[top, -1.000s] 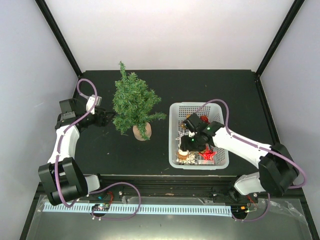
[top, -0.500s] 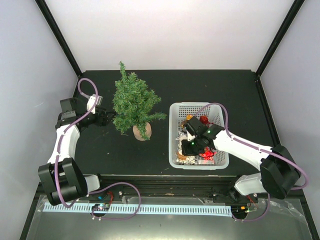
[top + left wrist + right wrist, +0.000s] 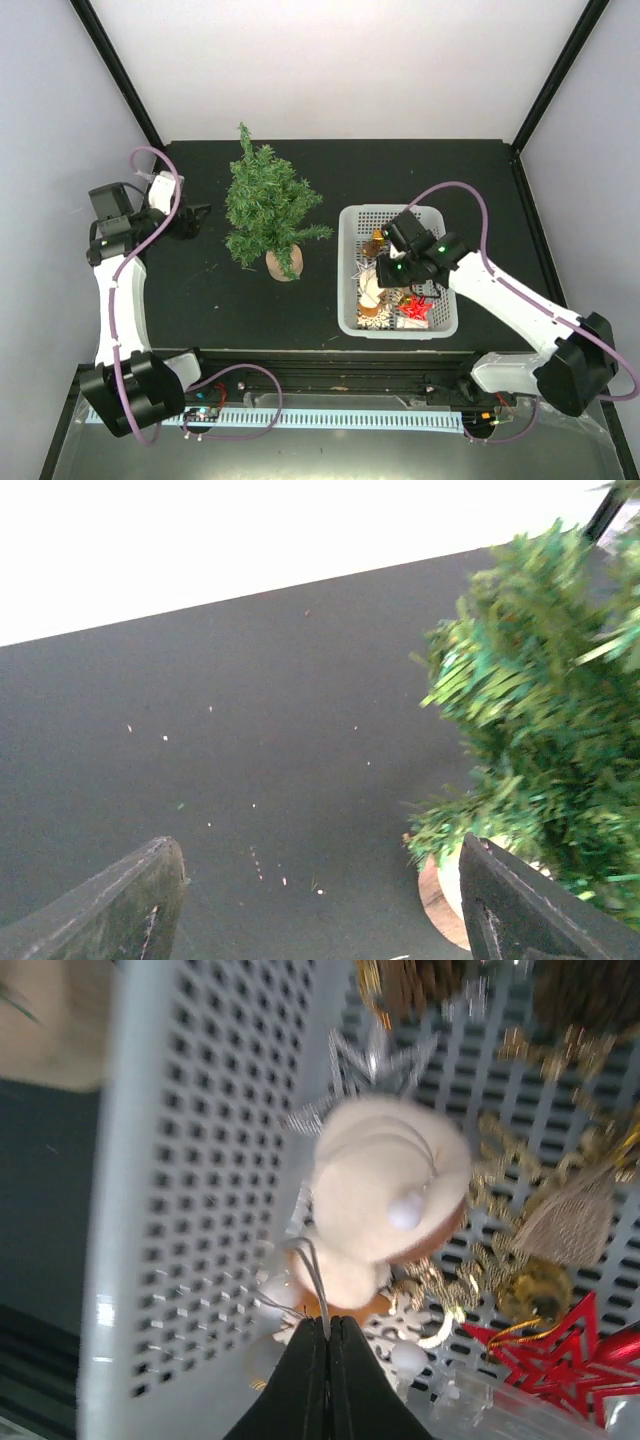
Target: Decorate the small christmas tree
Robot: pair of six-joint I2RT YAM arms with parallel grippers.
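Black matte tabletop [image 3: 420,175] fills the middle, boxed in on three sides: a white back wall [image 3: 340,70], and pale side panels [image 3: 45,150] left and right. Two black posts [image 3: 115,70] rise at the back corners, slanting outward in the overhead view. The light is bright and even, the walls nearly washed out. Up close from the left wrist, tiny pale specks dot the dark surface. Along the near edge, a white slotted strip [image 3: 330,419] lies over a grey metal ledge [image 3: 300,455].

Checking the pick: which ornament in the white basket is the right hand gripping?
The cream felt ornament, pinched by its thin wire loop; the red glitter star lies free.
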